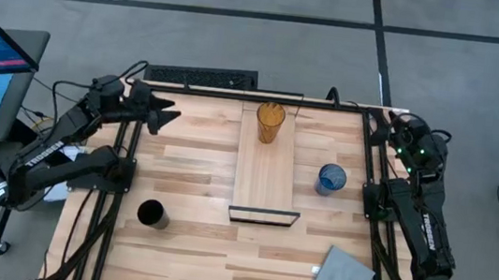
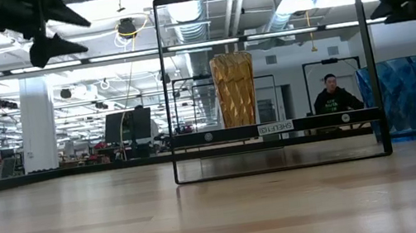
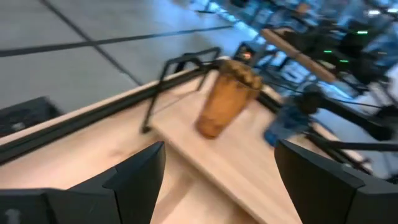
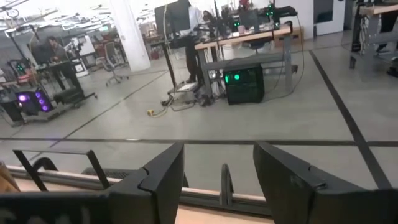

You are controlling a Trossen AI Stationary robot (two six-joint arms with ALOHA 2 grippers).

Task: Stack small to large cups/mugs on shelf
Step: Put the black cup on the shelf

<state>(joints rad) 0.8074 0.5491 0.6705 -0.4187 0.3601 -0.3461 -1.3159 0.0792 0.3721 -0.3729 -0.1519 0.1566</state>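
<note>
black cup (image 1: pixel 152 213) off shelf (image 1: pixel 267 175), low view crops it

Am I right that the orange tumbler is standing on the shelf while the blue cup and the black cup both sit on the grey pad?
Not quite. The high view shows the blue cup and black cup standing on the bare table, with nothing on the grey pad. The orange tumbler is indeed on the shelf.
</note>
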